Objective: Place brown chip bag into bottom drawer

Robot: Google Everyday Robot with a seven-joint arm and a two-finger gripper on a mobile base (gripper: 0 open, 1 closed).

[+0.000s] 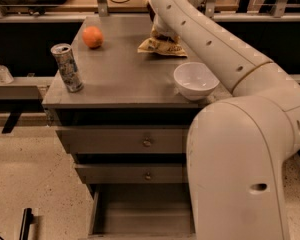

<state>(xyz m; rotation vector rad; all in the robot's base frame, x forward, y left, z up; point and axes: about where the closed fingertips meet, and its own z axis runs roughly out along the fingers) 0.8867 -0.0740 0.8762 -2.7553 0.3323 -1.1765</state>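
Note:
The brown chip bag (159, 45) lies crinkled at the back of the cabinet top, tan edges showing. My gripper (155, 20) is right above it at the bag's far side, mostly hidden behind my own white arm (210, 49). I cannot tell whether it touches the bag. The bottom drawer (140, 211) is pulled open at the foot of the cabinet, its grey inside bare. My arm's big lower link (240, 174) covers its right part.
A white bowl (196, 80) stands at the front right of the cabinet top (115, 79). A patterned can (67, 67) stands at the front left and an orange (92, 36) at the back left. Two shut knobbed drawers (147, 142) sit above the open one.

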